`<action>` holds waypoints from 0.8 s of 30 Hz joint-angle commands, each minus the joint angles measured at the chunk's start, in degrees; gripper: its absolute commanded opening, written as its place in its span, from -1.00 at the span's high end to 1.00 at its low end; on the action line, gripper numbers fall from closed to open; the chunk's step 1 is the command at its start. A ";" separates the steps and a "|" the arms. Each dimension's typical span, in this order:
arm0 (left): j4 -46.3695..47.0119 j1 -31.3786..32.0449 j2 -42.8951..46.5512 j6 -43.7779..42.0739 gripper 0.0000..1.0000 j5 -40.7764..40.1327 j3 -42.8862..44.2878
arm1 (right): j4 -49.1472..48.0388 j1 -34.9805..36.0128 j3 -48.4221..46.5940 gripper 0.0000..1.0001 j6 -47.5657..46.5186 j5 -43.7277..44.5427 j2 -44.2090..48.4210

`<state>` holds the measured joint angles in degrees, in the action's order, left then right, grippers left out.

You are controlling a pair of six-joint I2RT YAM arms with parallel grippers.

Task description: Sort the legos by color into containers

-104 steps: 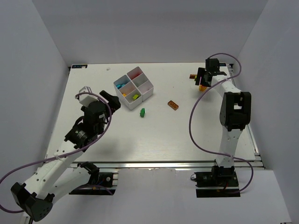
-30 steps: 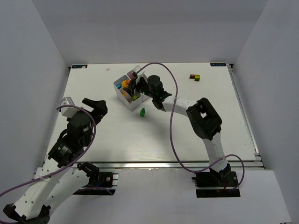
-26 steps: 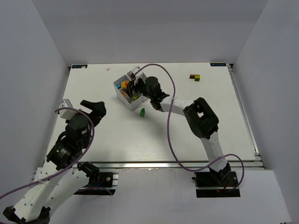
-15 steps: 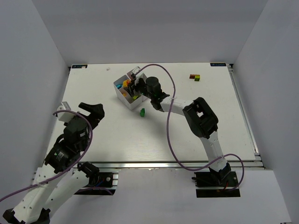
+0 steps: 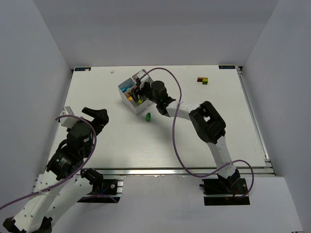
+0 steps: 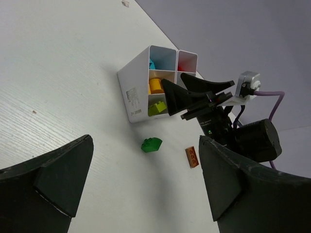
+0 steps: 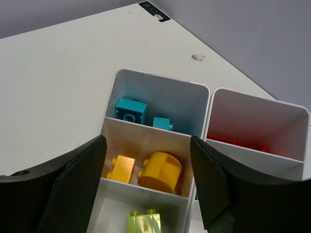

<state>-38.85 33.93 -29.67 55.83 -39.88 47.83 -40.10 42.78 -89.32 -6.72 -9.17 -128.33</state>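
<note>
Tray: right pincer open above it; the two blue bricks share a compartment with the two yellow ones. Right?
No. The right wrist view shows the blue bricks in their own compartment and the yellow bricks in the next, a wall between. The right pincer is open above the tray.

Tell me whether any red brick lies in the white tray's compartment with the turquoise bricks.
No: in the right wrist view that compartment holds only two turquoise plastic bricks; the red pieces lie in the neighbouring compartment.
</note>
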 commanded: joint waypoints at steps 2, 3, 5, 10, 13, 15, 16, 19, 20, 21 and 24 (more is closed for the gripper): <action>-0.88 -0.18 -0.47 1.03 -0.96 -0.02 1.30 | -4.28 0.02 2.21 -0.50 -1.36 -1.81 6.15; -0.61 -0.18 -0.48 1.03 -0.96 -0.11 1.21 | -4.29 -0.16 4.65 -0.51 -1.97 -3.56 9.21; -0.09 -0.10 -0.65 0.60 -0.96 0.06 1.03 | -3.15 -0.51 7.30 -0.56 -3.82 -6.02 12.65; 1.93 -0.18 -0.74 0.24 -0.97 0.42 0.07 | 21.55 -4.19 8.38 -0.55 -6.38 -19.99 22.58; 3.51 -0.18 -0.48 0.15 -0.96 1.03 -1.42 | 33.38 -5.52 8.63 -0.52 -7.33 -25.10 25.75; 4.57 -0.10 -0.39 0.15 -0.96 1.64 -2.13 | 42.00 -5.43 11.35 -0.48 -5.95 -20.92 27.25; 4.75 -0.18 -0.39 0.15 -0.96 1.91 -2.48 | 43.68 -5.34 12.32 -0.40 -2.19 -18.89 28.30; 5.36 -0.18 -0.48 0.33 -0.96 2.78 -3.10 | 47.74 -5.17 15.48 -0.36 4.33 -12.55 29.28; 5.36 -0.18 -0.56 0.33 -0.96 2.96 -3.27 | 47.22 -4.82 16.62 -0.36 7.65 -11.67 29.63; 5.36 -0.18 -0.65 0.33 -0.96 3.14 -3.45 | 45.82 -4.64 18.02 -0.37 8.56 -10.79 29.81; 5.10 -0.10 -0.83 0.33 -0.96 3.93 -3.45 | 44.67 -4.38 17.17 -0.48 3.42 -18.02 29.20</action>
<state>-34.48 33.93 -30.17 56.03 -37.21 44.49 2.98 37.91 -71.13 -2.92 -22.90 -99.33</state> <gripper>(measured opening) 0.983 0.726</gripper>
